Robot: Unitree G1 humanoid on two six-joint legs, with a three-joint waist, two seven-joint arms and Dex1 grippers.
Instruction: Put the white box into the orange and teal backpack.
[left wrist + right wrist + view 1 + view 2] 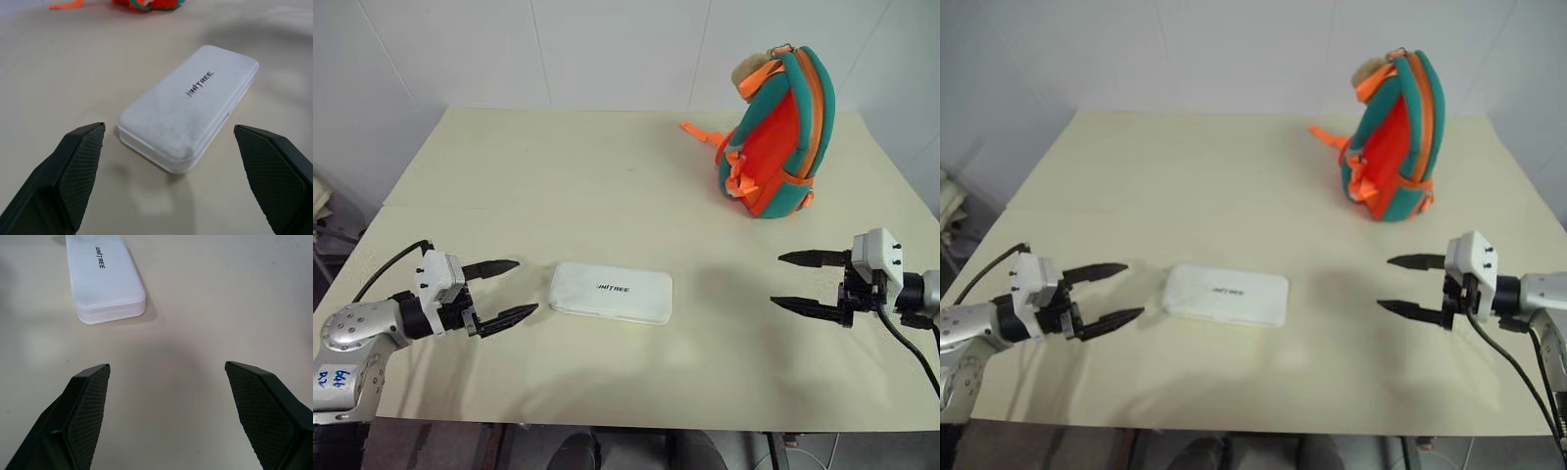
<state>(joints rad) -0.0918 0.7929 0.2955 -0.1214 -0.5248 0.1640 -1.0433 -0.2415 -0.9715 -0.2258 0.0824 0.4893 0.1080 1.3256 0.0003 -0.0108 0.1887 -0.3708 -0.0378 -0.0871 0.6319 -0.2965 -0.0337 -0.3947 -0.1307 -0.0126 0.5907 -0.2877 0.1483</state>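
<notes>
With both sets of fingers spread, white box (611,292) lies lengthwise between them, nearest my left gripper (505,291).

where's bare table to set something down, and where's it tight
Bare: the table's far side, beside the orange and teal backpack, and the stretch between the white box and the right gripper. Tight: the gap between the left gripper and the box.
</notes>
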